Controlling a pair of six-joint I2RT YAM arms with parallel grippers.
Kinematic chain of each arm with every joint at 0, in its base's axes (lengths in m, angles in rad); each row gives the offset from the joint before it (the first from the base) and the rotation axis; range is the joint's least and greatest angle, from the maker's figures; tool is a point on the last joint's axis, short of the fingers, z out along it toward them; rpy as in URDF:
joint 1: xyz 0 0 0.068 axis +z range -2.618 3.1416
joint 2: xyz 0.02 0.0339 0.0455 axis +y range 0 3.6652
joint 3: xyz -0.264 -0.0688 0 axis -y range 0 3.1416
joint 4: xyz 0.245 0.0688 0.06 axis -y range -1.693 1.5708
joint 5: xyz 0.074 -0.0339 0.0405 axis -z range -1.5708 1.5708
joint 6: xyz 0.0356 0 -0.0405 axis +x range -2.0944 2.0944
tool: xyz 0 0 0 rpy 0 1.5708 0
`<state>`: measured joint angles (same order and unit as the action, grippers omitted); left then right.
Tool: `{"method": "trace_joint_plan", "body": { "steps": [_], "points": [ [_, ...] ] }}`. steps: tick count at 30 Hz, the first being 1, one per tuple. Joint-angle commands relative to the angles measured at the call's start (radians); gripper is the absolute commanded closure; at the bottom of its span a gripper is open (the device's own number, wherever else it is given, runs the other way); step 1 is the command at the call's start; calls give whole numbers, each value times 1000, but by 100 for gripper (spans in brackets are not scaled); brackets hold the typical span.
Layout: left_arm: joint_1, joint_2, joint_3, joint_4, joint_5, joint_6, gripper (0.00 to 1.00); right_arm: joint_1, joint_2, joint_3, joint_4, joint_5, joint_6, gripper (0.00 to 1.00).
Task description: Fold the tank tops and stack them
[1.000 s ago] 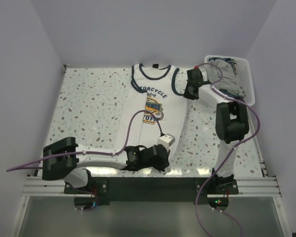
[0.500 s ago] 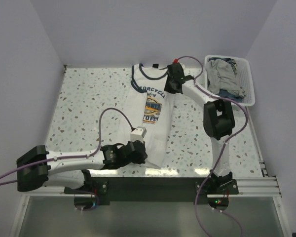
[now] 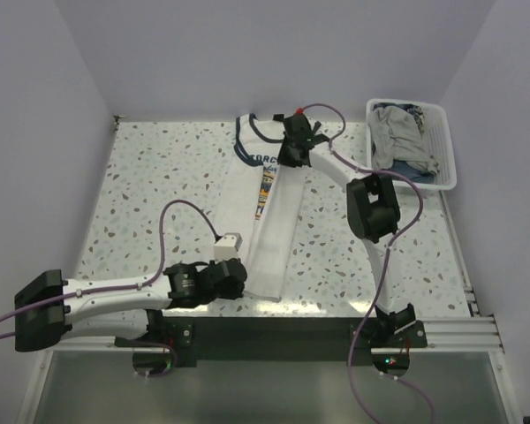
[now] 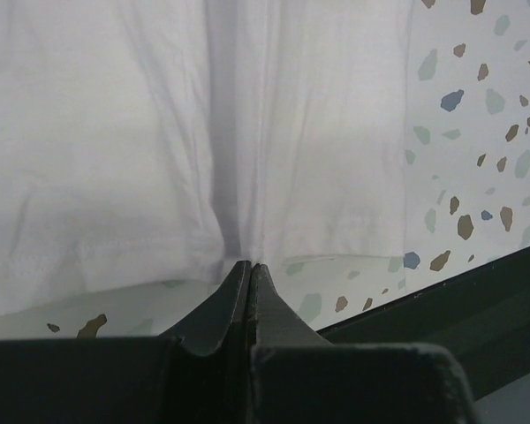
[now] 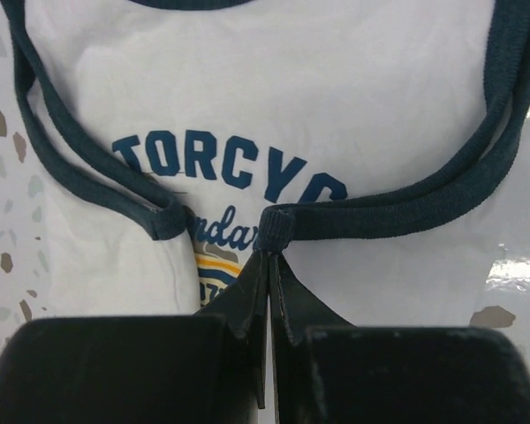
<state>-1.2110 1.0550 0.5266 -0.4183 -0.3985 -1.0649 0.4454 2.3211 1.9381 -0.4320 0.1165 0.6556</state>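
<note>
The white tank top (image 3: 276,225) lies on the speckled table, its right half doubled over to the left so only a sliver of the chest print shows. At the near hem, my left gripper (image 3: 244,277) is shut on a pinch of white cloth (image 4: 247,252); its tips (image 4: 249,265) meet on the fabric. Up at the chest, my right gripper (image 3: 288,161) is shut on the navy armhole trim (image 5: 277,226), with the jaw tips (image 5: 270,256) closed right under the bunched band. The grey tank top (image 3: 396,134) lies crumpled in the basket.
The white slatted basket (image 3: 446,155) stands at the back right corner with more cloth in it. The table's dark front rail (image 4: 477,309) runs just in front of the left gripper. Speckled table surface (image 3: 159,185) spreads to the left.
Both grippers have swept left, carrying the shirt's right side in toward its middle. The shirt went from lying flat and wide to a narrow folded strip.
</note>
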Motion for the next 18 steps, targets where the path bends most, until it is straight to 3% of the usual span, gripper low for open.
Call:
{"method": "trace_joint_plan", "body": {
  "steps": [1, 18],
  "points": [
    [5, -3, -5, -43, -19, -33, 100, 19, 18, 88, 7, -6, 24, 100],
    [5, 28, -16, -51, 0, -29, 100, 56, 103, 189, -37, -15, -2, 100]
  ]
}}
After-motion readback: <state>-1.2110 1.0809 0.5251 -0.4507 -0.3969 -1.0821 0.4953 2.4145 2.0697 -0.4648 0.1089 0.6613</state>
